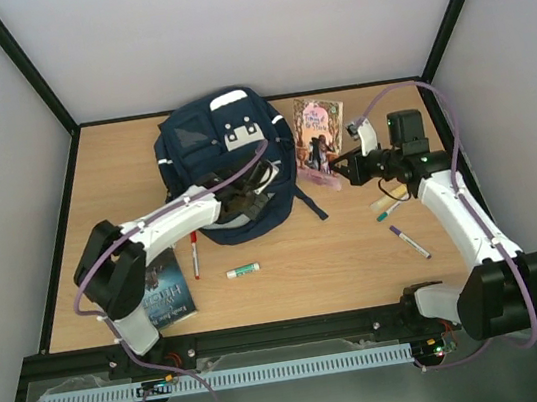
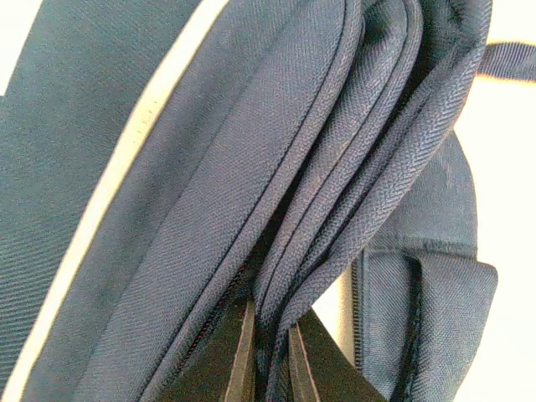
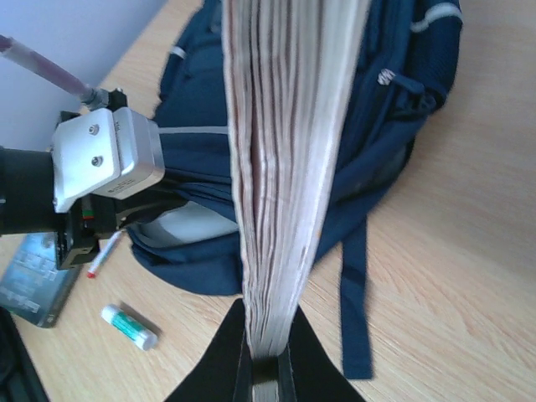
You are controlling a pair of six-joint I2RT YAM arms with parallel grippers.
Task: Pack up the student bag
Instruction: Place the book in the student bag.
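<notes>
Pinching a fabric fold of the student bag (image 1: 210,144) in my left gripper (image 2: 268,335), presumably to hold its mouth open; my right gripper (image 3: 266,352) is clamped on the paperback (image 3: 285,167), ready for insertion.

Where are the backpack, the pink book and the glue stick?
backpack (image 1: 203,155): top view, navy front fabric.
pink book (image 1: 320,131): top view, middle of cover.
glue stick (image 1: 242,270): top view, middle of tube.

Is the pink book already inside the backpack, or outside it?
Outside. The pink book stands beside the backpack, not in it, and the right gripper is shut on its page edge.
</notes>
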